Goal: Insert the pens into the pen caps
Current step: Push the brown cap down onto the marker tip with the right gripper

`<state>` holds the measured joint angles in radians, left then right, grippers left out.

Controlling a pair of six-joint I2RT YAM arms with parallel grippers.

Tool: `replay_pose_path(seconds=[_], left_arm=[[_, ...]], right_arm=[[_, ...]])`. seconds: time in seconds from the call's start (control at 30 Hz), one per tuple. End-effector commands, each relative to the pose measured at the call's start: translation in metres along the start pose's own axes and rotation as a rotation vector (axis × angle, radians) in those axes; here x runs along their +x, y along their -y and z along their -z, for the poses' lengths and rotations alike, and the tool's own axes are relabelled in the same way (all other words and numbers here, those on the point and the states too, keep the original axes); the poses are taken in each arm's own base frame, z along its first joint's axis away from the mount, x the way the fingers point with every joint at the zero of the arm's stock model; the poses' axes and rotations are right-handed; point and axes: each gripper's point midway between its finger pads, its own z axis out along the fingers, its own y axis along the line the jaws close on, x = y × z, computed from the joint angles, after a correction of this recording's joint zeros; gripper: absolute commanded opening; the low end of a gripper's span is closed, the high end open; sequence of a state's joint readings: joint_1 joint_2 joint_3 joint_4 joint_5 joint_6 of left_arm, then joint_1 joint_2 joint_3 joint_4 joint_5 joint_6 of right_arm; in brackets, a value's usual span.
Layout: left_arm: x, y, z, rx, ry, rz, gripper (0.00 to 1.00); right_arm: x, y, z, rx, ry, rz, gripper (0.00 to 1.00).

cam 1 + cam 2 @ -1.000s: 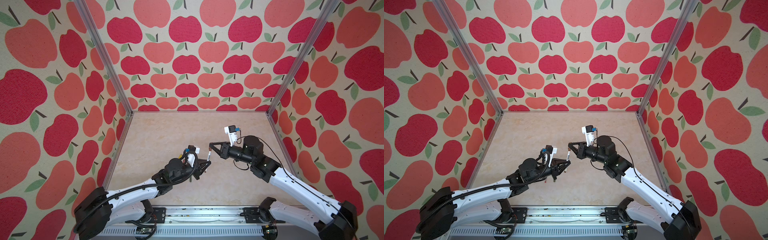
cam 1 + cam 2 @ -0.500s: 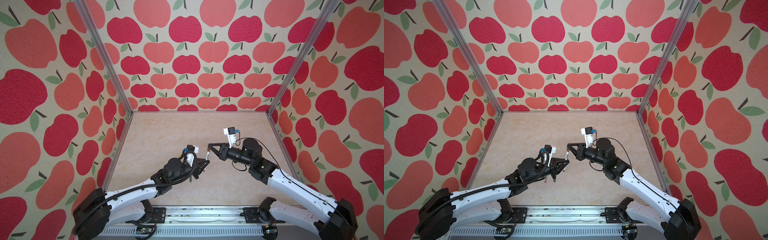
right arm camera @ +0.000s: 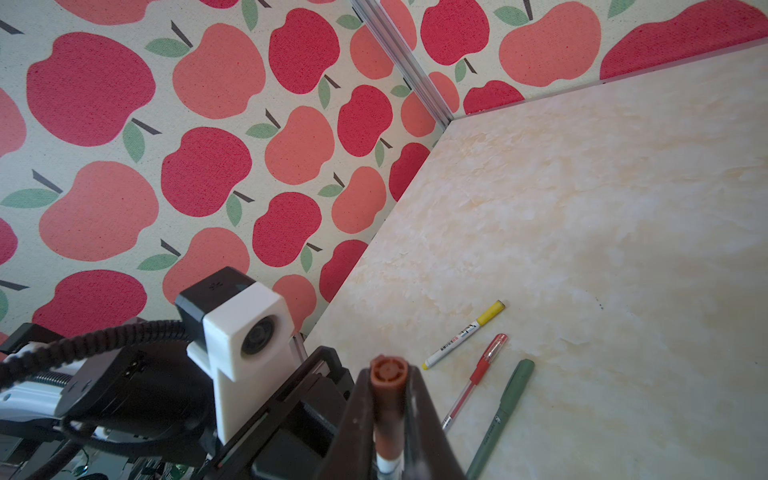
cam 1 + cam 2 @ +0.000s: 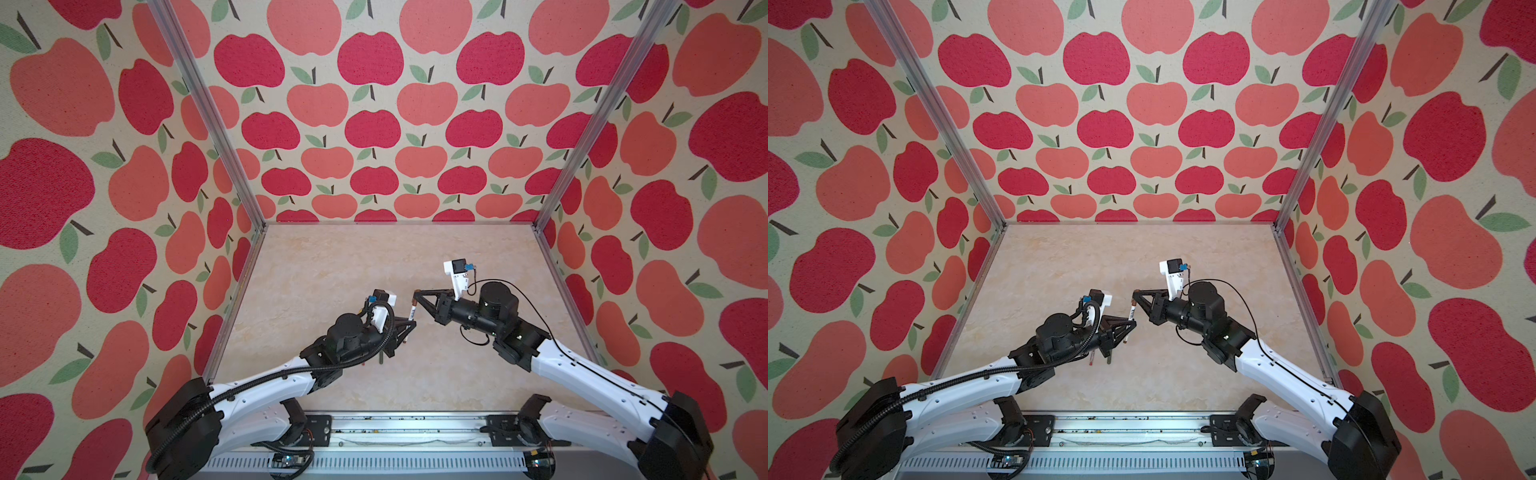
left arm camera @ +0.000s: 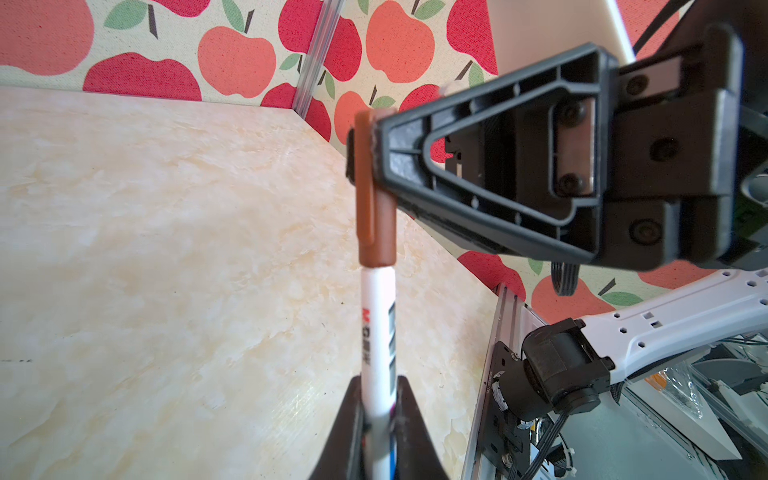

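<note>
- The left gripper [image 5: 379, 399] is pinched tight on the lower barrel of the white pen [image 5: 376, 328], holding it in the air above the table [image 5: 166, 249]
- The right gripper [image 3: 386, 419] is clamped on the brown cap [image 5: 374, 208], which sits over the pen's upper end; I cannot tell whether it is pushed fully home
- The white pen looks light, stiff and glossy, so it could slide through the grip under a push along its length; a hold on the barrel nearer the cap would probably resist that best
- The brown cap is short, hard and round, with a clip down 1 side; a grip across its body, clear of the open mouth, should keep it from rolling or cocking
- 3 more lie side by side on the table, seemingly capped: the yellow pen [image 3: 465, 334], the red pen [image 3: 478, 374] and the green pen [image 3: 503, 415]
</note>
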<state>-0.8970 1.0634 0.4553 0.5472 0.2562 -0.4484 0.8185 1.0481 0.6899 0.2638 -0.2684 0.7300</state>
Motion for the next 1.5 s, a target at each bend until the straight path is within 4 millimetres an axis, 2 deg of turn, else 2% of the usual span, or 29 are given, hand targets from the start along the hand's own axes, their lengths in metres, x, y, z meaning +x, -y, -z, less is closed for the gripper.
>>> replay_pose_path(seconds=[0.0, 0.2, 0.53, 1.07, 1.47], left_arm=[[-0.097, 0.041, 0.02, 0.104, 0.306, -0.126, 0.0], [-0.105, 0.043, 0.02, 0.11, 0.313, -0.153, 0.0], [-0.106, 0.041, 0.016, 0.15, 0.332, -0.191, 0.0], [-0.132, 0.032, 0.028, 0.118, 0.391, -0.235, 0.0], [-0.135, 0.028, 0.029, 0.11, 0.392, -0.246, 0.0]], right_arm=[[0.091, 0.033, 0.0, 0.08, -0.302, -0.08, 0.05], [0.109, 0.036, -0.001, 0.094, -0.343, -0.089, 0.05], [0.136, 0.033, -0.006, 0.084, -0.413, -0.086, 0.05], [0.153, 0.036, -0.007, 0.098, -0.473, -0.097, 0.04], [0.152, 0.033, -0.009, 0.101, -0.484, -0.081, 0.05]])
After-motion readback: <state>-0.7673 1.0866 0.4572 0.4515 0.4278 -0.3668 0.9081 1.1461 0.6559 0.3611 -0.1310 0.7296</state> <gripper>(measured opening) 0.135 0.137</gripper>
